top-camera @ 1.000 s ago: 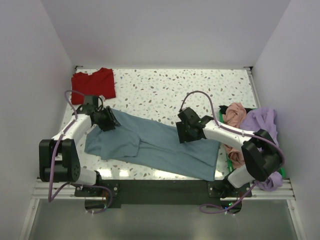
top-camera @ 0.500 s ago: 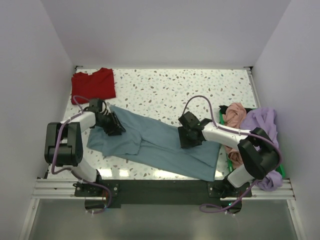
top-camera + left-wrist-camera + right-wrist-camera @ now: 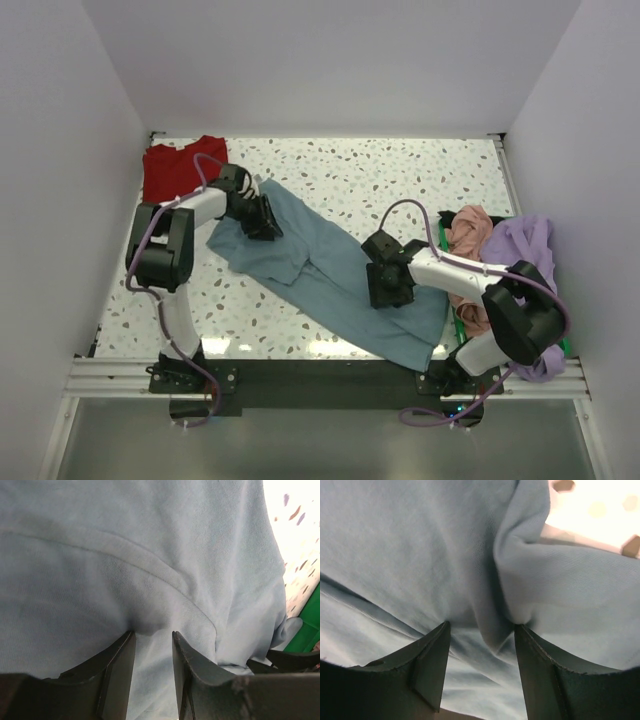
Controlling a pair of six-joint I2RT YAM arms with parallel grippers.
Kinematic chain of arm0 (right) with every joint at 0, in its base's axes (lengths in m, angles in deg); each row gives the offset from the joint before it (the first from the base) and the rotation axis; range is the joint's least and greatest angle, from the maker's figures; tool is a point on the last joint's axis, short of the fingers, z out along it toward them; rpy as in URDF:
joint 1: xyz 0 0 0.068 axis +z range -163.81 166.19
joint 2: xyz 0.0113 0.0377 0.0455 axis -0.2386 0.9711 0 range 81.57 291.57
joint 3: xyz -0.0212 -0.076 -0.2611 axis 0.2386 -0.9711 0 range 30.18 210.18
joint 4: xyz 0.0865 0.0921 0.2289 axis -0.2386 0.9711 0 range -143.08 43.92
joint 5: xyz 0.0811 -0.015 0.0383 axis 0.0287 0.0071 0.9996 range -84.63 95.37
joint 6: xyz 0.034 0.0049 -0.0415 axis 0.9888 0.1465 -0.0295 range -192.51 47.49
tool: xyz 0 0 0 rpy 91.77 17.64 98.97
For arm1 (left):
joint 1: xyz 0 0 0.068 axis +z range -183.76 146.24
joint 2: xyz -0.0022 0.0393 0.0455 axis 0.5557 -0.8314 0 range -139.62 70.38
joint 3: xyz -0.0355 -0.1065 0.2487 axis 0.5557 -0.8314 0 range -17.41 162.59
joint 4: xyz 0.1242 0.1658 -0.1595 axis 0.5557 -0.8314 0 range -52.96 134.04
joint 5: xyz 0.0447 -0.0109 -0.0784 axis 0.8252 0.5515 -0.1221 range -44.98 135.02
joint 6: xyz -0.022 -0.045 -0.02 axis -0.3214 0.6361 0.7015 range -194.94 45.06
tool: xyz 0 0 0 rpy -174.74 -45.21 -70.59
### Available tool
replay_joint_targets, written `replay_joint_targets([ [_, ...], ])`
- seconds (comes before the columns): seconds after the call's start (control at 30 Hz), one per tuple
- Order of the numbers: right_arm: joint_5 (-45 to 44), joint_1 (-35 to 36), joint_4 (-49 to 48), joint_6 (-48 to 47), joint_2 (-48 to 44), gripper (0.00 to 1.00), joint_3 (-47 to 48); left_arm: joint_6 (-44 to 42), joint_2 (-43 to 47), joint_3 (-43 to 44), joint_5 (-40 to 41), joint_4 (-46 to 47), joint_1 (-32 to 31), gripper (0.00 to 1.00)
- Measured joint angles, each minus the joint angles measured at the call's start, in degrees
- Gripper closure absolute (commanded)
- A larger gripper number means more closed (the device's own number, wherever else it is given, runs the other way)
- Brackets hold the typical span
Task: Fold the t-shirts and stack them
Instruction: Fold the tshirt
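A slate-blue t-shirt [image 3: 330,280] lies diagonally across the speckled table, from back left to front right, partly bunched. My left gripper [image 3: 262,215] is at its back-left end; in the left wrist view its jaws [image 3: 152,632] are part open, pressing on the slate-blue cloth [image 3: 150,555]. My right gripper [image 3: 388,285] is over the shirt's middle right; in the right wrist view its jaws [image 3: 481,625] are about half open, with a raised fold of the cloth [image 3: 410,545] loose between them. A red t-shirt [image 3: 178,168] lies folded at the back left corner. Salmon-pink [image 3: 470,230] and lavender [image 3: 525,245] shirts are heaped at the right.
The heap at the right sits in a green bin [image 3: 458,328], whose corner shows in the left wrist view [image 3: 310,622]. White walls enclose the speckled table [image 3: 400,180] at the back and both sides. The arm bases stand at the near edge.
My left gripper has swung back and to the right, dragging the shirt's left end with it. My right gripper moved slightly nearer and rightward. The shirt now lies more steeply diagonal.
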Motion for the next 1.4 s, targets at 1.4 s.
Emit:
replay_joint_targets([
  [1.4, 6.75, 12.87, -1.38, 12.70, 10.12, 0.42, 9.99, -10.14, -35.32, 53.42, -6.56, 4.26, -3.41, 0.53],
])
